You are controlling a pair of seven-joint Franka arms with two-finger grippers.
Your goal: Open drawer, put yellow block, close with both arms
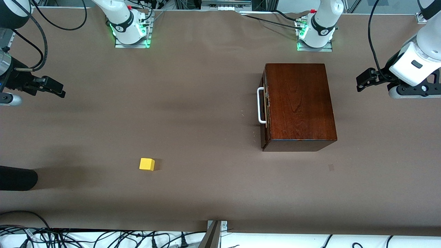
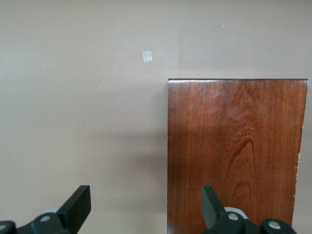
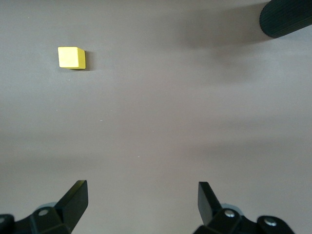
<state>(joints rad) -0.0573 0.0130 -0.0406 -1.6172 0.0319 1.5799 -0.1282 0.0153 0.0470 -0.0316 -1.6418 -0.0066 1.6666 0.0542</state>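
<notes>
The dark mahogany box (image 1: 298, 103) stands toward the left arm's end of the table. Its drawer (image 1: 264, 103) is pushed in flush, and the white bar handle (image 1: 260, 105) faces the right arm's end. The yellow block (image 1: 147, 164) lies alone on the brown table, nearer to the front camera than the box; the right wrist view shows the yellow block (image 3: 71, 57) too. My left gripper (image 1: 361, 82) hangs open and empty over the table beside the box (image 2: 239, 156). My right gripper (image 1: 57, 89) hangs open and empty over the table's right-arm end.
A black cylindrical object (image 1: 17, 177) pokes in over the table edge at the right arm's end, and it also shows in the right wrist view as a black cylindrical object (image 3: 287, 17). A small tape mark (image 1: 331, 167) lies on the table near the box. Cables run along the front edge.
</notes>
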